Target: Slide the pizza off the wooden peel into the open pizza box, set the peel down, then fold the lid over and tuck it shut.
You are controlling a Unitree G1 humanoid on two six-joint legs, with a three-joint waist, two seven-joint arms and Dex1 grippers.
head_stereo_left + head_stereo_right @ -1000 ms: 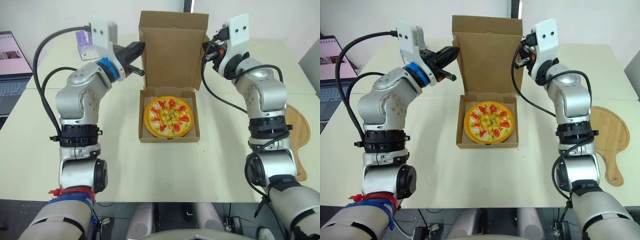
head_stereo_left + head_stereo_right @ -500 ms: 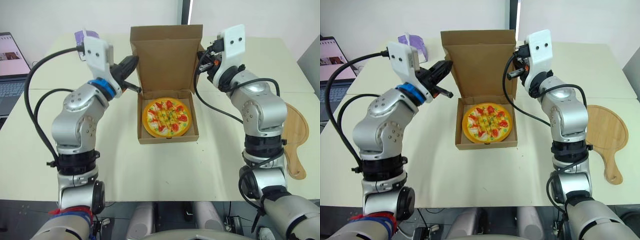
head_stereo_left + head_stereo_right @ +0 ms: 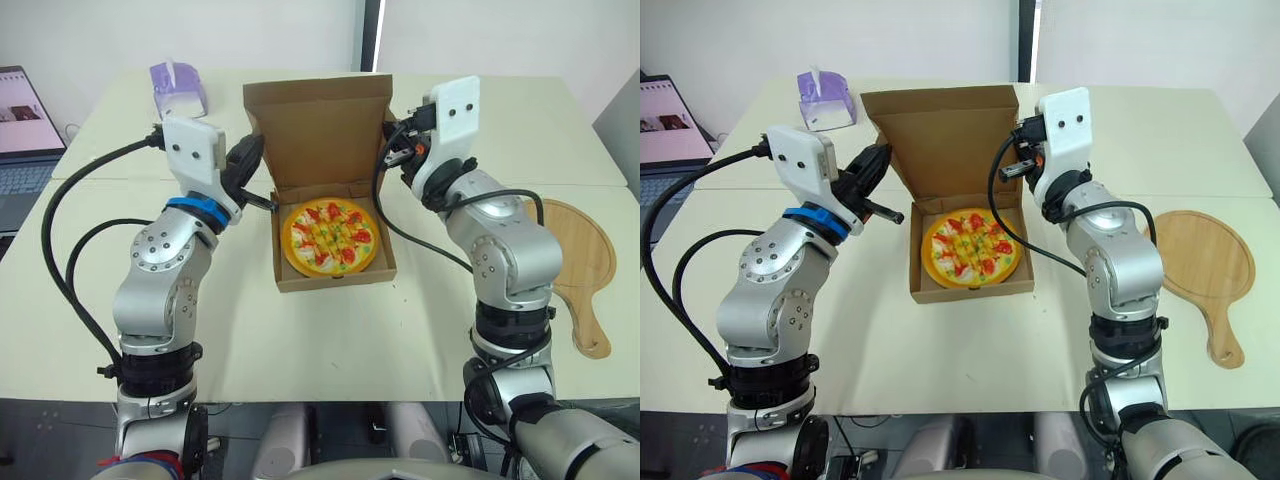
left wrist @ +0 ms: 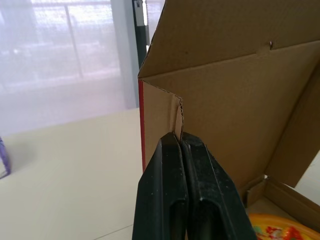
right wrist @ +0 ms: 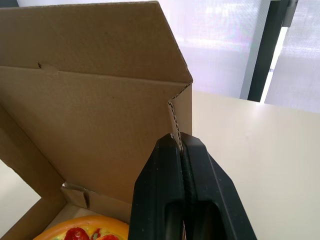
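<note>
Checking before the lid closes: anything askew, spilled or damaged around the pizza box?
Nothing stands out. The pizza sits whole inside the box, the peel lies flat on the table, and the left gripper and right gripper each pinch a side flap of the raised lid.

- The place looks like an office or lab workroom, not a home or kitchen.
- Plain cream-topped tables (image 3: pixel 330 340) are pushed together edge to edge, with a seam running between them.
- An open laptop (image 3: pixel 20 120) sits on the table at the far left with its screen lit.
- A bare white wall (image 3: pixel 150 30) runs behind the tables.
- A tall window with a dark frame (image 3: pixel 371 35) and pale, frosted-looking panes (image 4: pixel 65 50) stands at the back.
- A small purple holder (image 3: pixel 177 88) stands alone on the far table.
</note>
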